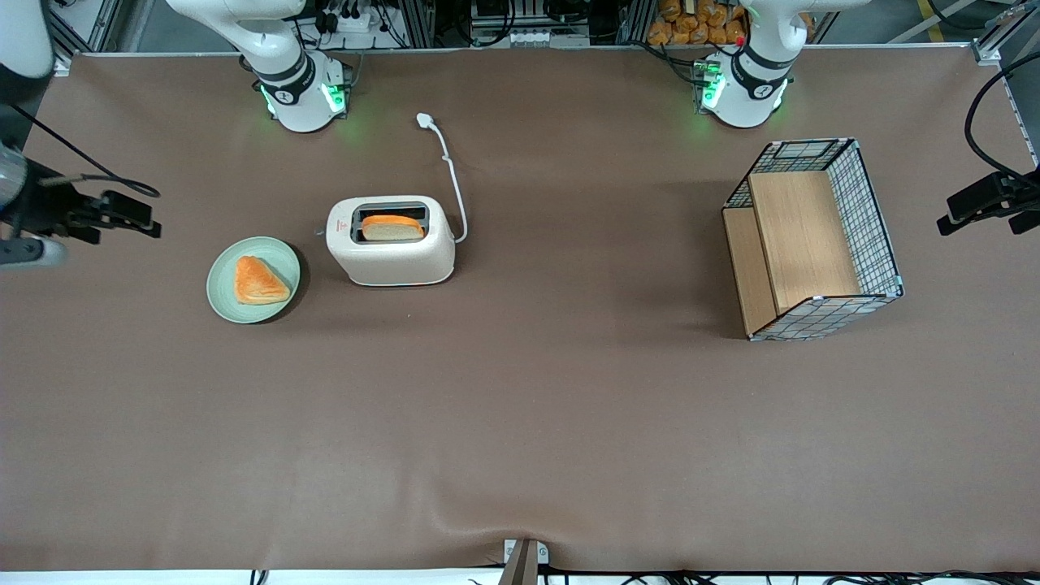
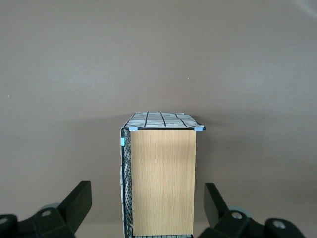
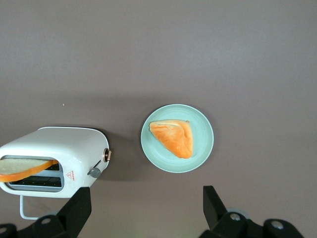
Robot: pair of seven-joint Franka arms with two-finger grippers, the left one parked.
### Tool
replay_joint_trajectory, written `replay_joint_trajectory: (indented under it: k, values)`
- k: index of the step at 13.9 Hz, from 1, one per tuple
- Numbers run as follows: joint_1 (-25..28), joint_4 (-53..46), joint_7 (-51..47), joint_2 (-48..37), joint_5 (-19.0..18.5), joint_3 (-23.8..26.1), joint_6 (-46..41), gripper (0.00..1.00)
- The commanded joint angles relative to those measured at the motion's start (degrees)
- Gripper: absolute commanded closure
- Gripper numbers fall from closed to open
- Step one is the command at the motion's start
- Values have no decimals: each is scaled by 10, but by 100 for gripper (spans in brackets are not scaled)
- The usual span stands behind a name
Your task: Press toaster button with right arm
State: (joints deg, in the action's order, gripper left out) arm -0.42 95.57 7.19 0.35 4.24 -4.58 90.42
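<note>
1. Front view: my hand [image 1: 122, 218] hangs at my end of the tabletop [image 1: 520, 422], well apart from the toaster [image 1: 390, 241], with the green plate [image 1: 253, 279] and its wedge of toast [image 1: 258, 281] lying between the two, nearer the camera than my hand. A slice of bread [image 1: 392, 227] stands in one of the toaster's slots, and the white cord [image 1: 452, 175] trails away from the end turned away from my hand. The wire basket [image 1: 815, 237] sits toward the parked arm's end. From here I cannot make out the lever.

2. Left wrist view: only the wire basket with its wooden panel and bare tabletop; nothing of my job shows.

3. Right wrist view: my fingers [image 3: 74, 210] are spread wide with nothing between them. The toaster is well ahead of my hand and off to one side, the plate more nearly in line. On the narrow end wall that faces the plate I see the toaster button [image 3: 94, 172], a small grey nub, with a round knob [image 3: 105, 155] just beside it.

4. Handling, as I judge it: the lever is stiff plastic on a spring, so it wants a firm, straight push on its top face, not a grasp. The toaster looks light and smooth-shelled, so a sideways shove might slide it. The nub is small; a fingertip could slip off.
</note>
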Motion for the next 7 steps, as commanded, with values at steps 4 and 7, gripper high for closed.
replay_joint_trajectory:
  k: [4, 7]
  values:
    - [-5, -92, -46, 11, -37, 5, -59, 0]
    - [-4, -94, -52, 11, -37, 5, -60, 0]
